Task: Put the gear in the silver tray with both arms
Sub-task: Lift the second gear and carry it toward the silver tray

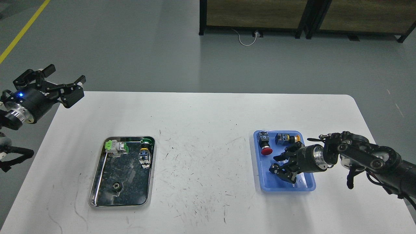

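A small black gear (274,168) lies in the blue tray (286,189) at the right. My right gripper (277,165) reaches in from the right, low in the tray. Its fingers stand a little apart on either side of the gear, and the lower finger (283,174) is right next to it. The silver tray (130,191) sits at the left and holds another dark gear (117,186). My left gripper (65,75) is open and empty, raised over the table's far left corner.
The silver tray also holds a green-and-white switch (116,147) and a green button (147,141) with a blue-yellow body (144,157). The blue tray holds a red push button (265,146) and a yellow-tipped switch (284,138). The white table (204,130) carries both trays.
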`<action>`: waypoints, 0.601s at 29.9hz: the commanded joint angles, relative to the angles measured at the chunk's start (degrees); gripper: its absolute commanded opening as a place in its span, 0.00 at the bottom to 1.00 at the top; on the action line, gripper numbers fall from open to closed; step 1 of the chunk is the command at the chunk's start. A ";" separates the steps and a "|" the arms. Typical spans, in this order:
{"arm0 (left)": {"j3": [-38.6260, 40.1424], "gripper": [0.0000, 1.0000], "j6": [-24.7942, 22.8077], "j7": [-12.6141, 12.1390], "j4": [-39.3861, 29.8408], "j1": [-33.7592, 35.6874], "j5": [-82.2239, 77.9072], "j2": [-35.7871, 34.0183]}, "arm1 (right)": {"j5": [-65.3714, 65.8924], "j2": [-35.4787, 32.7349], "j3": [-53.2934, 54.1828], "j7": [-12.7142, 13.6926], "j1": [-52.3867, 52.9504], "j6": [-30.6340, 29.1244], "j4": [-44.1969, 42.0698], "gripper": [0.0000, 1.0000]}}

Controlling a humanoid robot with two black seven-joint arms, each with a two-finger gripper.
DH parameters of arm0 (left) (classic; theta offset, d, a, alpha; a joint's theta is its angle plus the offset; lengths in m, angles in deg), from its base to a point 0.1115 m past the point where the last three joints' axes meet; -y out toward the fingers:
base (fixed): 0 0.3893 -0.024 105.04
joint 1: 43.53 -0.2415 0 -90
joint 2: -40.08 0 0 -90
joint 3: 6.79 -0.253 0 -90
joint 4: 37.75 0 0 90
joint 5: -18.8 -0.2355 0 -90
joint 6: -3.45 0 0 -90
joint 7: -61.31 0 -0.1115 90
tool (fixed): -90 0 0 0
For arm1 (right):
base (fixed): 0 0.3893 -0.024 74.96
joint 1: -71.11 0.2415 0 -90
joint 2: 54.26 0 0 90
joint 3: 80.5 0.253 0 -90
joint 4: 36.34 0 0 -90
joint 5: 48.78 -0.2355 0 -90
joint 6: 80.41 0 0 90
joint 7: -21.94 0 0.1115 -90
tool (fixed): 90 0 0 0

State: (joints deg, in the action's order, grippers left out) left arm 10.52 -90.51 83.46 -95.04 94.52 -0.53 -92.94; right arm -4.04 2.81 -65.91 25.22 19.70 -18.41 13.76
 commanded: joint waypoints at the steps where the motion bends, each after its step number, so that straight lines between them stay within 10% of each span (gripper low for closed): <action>1: 0.00 0.98 0.00 0.00 0.08 0.03 0.00 0.04 | 0.09 0.15 0.00 0.24 -0.09 0.00 0.00 0.43; 18: 0.00 0.98 0.61 -0.53 0.17 0.03 0.00 0.30 | -0.35 -4.85 1.67 0.24 1.58 0.00 4.12 0.30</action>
State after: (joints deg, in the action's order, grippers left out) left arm 10.52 -90.36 83.02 -94.89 94.52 -0.53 -92.81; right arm -4.03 -0.14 -64.63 25.66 20.32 -18.42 15.63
